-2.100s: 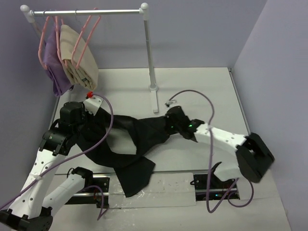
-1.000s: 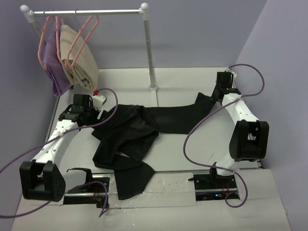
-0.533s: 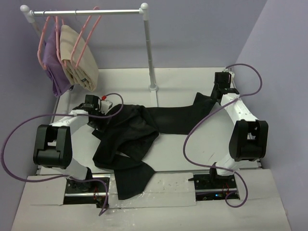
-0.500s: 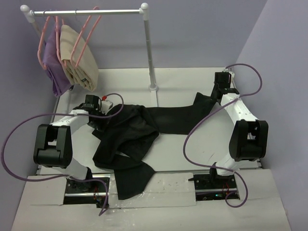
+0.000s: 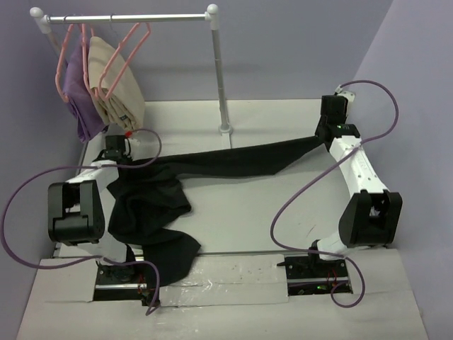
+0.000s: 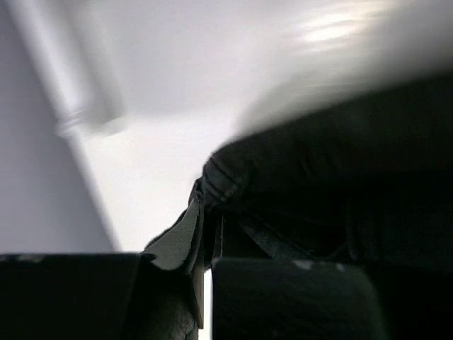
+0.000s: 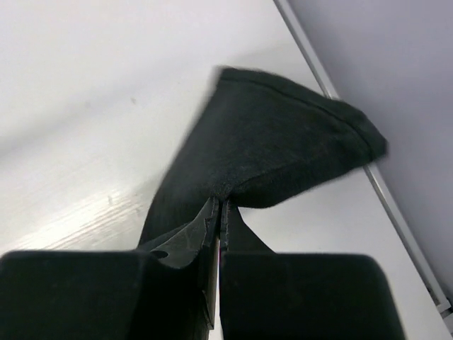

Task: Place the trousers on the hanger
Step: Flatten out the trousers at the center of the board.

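Black trousers (image 5: 233,161), one leg stretched, left end effector (image 6: 207,234) and right end effector (image 7: 219,212) clamping them

**Lilac walls around a white bench**

We see a white bench (image 5: 241,205) closed in by pale lilac walls (image 5: 297,49) at the back and on both sides. A white clothes rail (image 5: 170,16) stands at the far left. Its right post (image 5: 220,71) is planted on the bench near the back wall. The light is even, and shadows are soft.

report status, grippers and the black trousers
Left gripper and right gripper shut on long black fabric trousers. One leg stretched between them. Thin pink hanger on rail, untouched.
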Tool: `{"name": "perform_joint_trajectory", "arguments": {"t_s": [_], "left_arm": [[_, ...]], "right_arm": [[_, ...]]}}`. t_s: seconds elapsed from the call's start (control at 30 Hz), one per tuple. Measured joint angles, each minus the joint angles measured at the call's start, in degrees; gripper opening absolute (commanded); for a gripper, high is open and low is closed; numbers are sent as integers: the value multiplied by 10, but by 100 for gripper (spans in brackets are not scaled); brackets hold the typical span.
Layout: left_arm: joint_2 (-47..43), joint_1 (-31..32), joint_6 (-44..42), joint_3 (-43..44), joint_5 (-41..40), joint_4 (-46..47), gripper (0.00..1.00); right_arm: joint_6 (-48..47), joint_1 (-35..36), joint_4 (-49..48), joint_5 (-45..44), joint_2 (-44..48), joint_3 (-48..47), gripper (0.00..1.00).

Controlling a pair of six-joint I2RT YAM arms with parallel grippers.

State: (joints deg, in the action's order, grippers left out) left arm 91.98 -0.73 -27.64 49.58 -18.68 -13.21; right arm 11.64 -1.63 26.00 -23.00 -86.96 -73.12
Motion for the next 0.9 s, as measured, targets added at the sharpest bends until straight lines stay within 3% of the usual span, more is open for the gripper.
{"name": "perform_joint_trajectory", "arguments": {"t_s": [0.13, 0.47, 0.73, 0.9], "left_arm": [[-45, -41, -22, 10, -8, 6, 0], [-211, -53, -66, 14, -6, -30, 0], [-273, -62, -91, 25, 3, -81, 0], [-259, -66, -92, 30, 14, -88, 0]], "right_arm": [[0, 9, 6, 7, 53, -5, 0], [0, 11, 23, -1, 119, -5, 0], [0, 11, 47, 3, 194, -5, 0], [0, 10, 44, 10, 171, -5, 0]]}}
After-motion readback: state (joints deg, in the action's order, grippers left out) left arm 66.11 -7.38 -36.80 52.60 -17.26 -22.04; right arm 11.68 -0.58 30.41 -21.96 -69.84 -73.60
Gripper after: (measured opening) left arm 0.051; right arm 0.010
